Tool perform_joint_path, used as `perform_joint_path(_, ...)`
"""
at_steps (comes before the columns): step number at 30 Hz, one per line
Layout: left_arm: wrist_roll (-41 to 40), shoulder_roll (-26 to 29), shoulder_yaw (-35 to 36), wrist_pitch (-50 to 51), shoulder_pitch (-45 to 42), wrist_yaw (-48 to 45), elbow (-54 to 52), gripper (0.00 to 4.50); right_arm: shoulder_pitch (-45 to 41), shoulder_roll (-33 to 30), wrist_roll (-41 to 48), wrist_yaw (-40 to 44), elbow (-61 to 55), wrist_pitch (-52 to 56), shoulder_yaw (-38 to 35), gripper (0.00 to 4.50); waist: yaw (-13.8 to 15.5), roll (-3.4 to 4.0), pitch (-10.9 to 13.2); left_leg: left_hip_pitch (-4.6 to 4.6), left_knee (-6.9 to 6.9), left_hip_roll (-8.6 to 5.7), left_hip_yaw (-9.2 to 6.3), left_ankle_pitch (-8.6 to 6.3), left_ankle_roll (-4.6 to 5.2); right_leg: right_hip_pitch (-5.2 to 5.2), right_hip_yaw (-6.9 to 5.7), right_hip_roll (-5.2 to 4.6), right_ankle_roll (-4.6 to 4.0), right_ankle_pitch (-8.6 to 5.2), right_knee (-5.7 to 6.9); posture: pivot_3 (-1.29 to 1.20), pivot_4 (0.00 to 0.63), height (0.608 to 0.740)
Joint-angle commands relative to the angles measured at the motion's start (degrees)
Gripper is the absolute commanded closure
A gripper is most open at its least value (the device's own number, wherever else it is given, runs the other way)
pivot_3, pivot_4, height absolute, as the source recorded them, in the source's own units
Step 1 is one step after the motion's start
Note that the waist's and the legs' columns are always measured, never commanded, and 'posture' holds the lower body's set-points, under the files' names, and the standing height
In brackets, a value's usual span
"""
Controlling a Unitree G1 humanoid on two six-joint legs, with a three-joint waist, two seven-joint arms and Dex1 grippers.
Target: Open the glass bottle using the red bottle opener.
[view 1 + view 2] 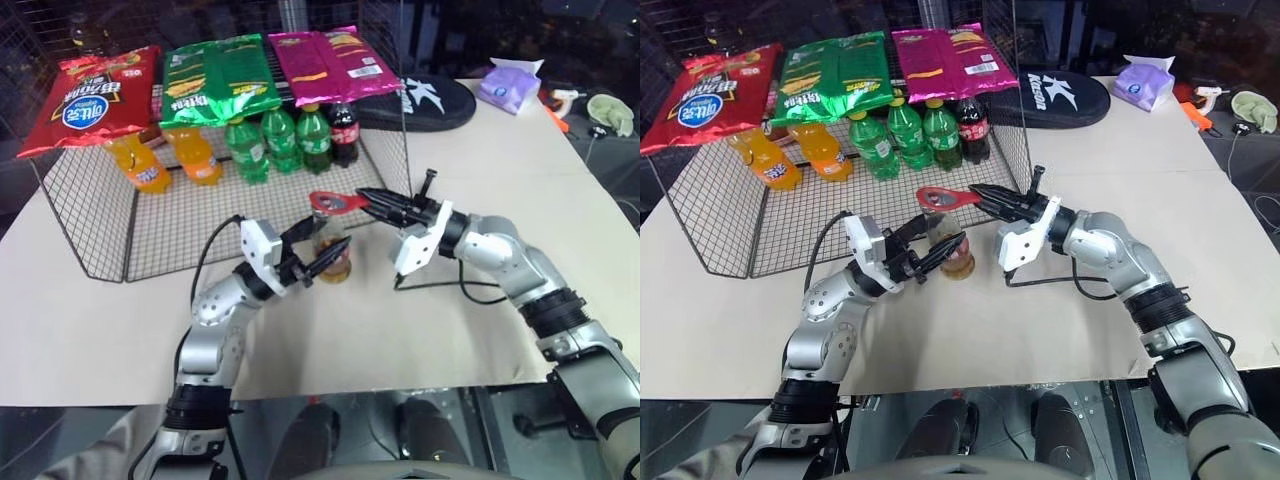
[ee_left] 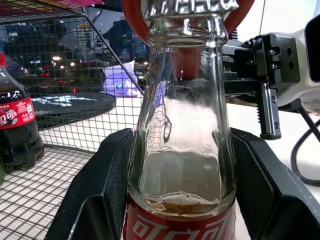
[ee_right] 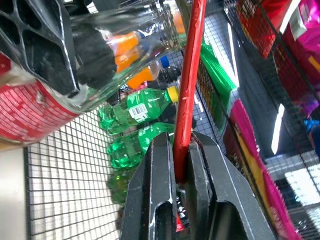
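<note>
in the left wrist view the glass bottle [image 2: 181,150] is cut off above and below: its cap runs past the edge where the red bottle opener [image 2: 186,60] loops around the neck, and the label band leaves the frame. the opener's loop is itself clipped there (its rim shows through the glass, distorted). from the head views the left gripper [image 1: 318,258] covers the bottle's lower body, so the label is hard to make out. in the right wrist view the opener's handle end disappears between the fingers [image 3: 159,190] of the right gripper [image 1: 370,200], and its head runs past the edge.
</note>
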Motion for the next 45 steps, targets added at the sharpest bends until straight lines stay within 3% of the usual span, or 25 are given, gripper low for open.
perform_joint_path(1, 0.46, -0.52, -1.2, -0.1, -0.87, 0.89, -0.17, 2.04, -1.82, -0.19, -2.84, -0.77, -1.77, -3.7, 0.96, 4.5, 0.15, 0.0, 0.0, -0.01, 0.0, 0.0, 0.0, 0.0, 0.0, 0.0, -0.01, 0.0, 0.0, 0.0, 0.0, 0.0, 0.15, 0.74)
perform_joint_path(16, 0.35, -0.28, -1.48, -0.11, -1.45, 0.81, 0.39, 2.04, -3.46, 0.76, -8.79, -5.91, -0.48, -3.32, 1.23, 4.5, 0.56, 0.0, 0.0, 0.01, -0.04, 0.04, 0.03, 0.0, 0.0, -0.01, 0.02, 0.04, 0.0, 0.0, -0.03, 0.0, 0.15, 0.74)
perform_joint_path(31, 0.08, -0.05, -1.49, -0.04, -2.28, 0.61, 0.78, 2.04, -1.39, -1.7, 2.22, -6.87, -0.42, -2.22, -4.62, 4.5, 0.64, 0.0, 0.01, -0.02, -0.06, 0.05, 0.03, 0.0, 0.0, -0.02, 0.01, 0.04, 0.0, 0.0, -0.07, 0.0, 0.15, 0.74)
perform_joint_path(38, 0.27, -0.08, -1.53, 0.04, -2.41, 1.1, 0.89, 2.04, 3.58, 1.05, 15.93, -0.68, -0.28, 8.04, -7.34, 4.5, 0.69, -0.01, 0.01, -0.03, -0.07, 0.06, 0.0, 0.0, 0.0, 0.0, -0.02, 0.04, 0.0, 0.0, -0.1, 0.0, 0.15, 0.74)
perform_joint_path(45, 0.15, -0.05, -1.25, -0.05, -1.86, 1.53, 0.43, 2.04, 11.73, 4.02, 32.49, 9.69, -8.6, 30.1, -9.72, 4.5, 0.68, 0.01, 0.01, -0.03, -0.08, 0.09, 0.01, 0.0, 0.0, -0.01, 0.01, 0.04, 0.0, 0.0, -0.09, 0.0, 0.15, 0.74)
